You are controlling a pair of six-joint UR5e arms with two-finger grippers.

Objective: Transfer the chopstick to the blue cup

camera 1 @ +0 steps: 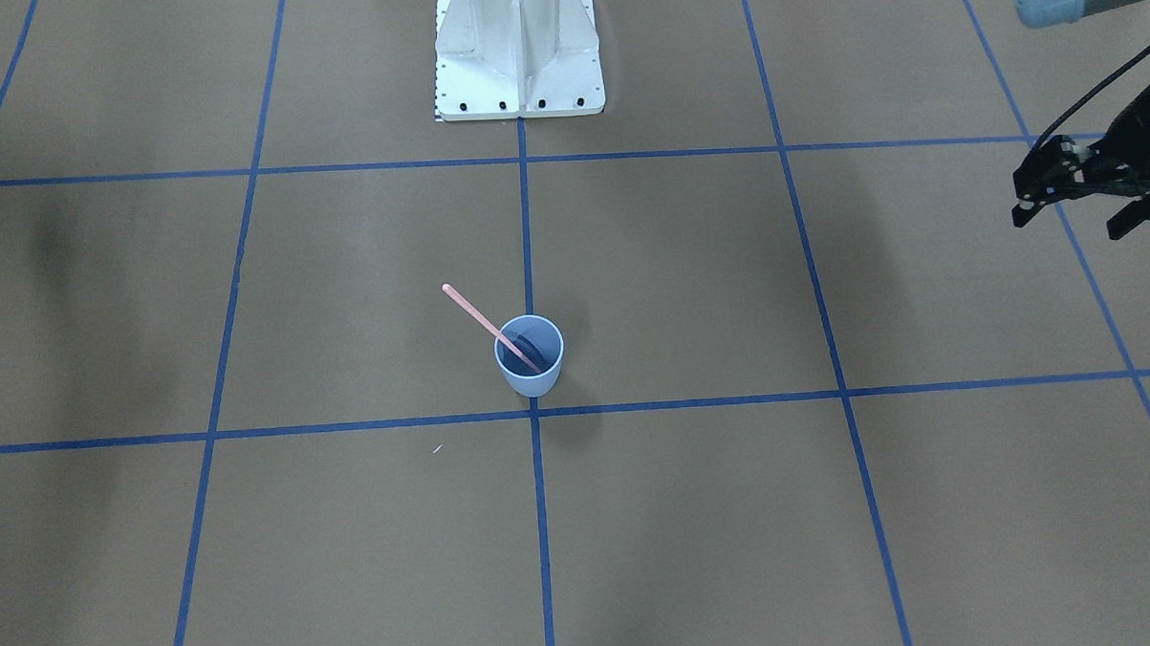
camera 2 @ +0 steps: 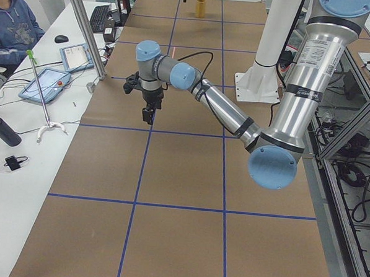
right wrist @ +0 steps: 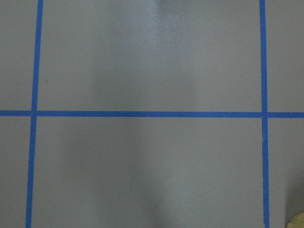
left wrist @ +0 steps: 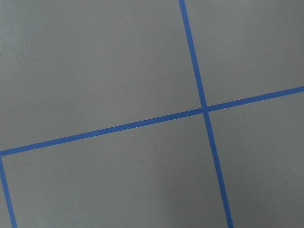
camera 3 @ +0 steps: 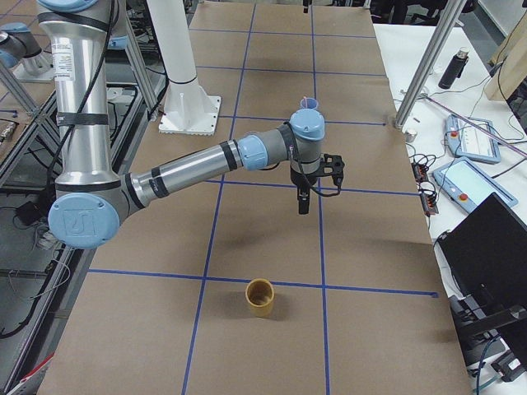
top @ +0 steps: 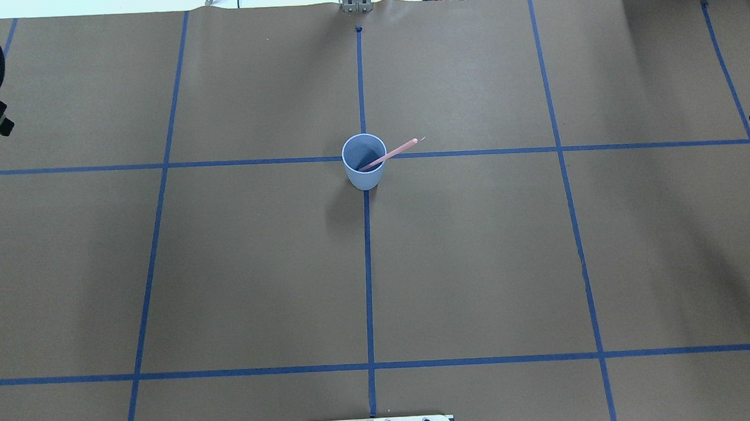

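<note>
Fingers of your left gripper (camera 1: 1128, 221) point down over the brown paper-covered desk (top: 257, 272); they are released. The same is true of the right gripper (camera 3: 303, 202), well apart at the opposite end. Between them, the thin pale pink chopstick (top: 394, 152) leans inside the upright pale blue plastic cup (top: 365, 176), its upper end past the rim.
</note>
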